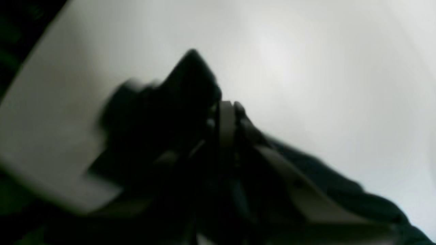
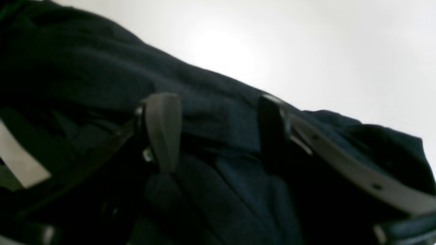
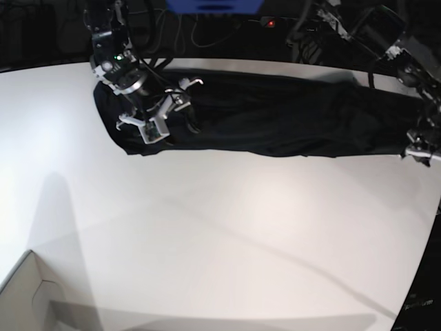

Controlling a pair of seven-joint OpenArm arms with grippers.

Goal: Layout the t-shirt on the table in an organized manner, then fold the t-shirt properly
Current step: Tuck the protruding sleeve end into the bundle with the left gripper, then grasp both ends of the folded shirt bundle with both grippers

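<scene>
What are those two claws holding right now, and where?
The left gripper is shut on the t-shirt at one end. The right gripper is open over the shirt, gripping nothing.

A: The t-shirt (image 3: 275,124) looks like thin, soft cloth, matt black with a fine weave, and it lies in loose wrinkles.

B: The table (image 3: 220,241) under it is smooth and white, with a faint sheen where light pools on it.

A: The right gripper's fingers (image 2: 162,129) look like matt grey plastic.

B: At the table's near left corner, the box (image 3: 27,296) appears to be pale, dull cardboard.
</scene>
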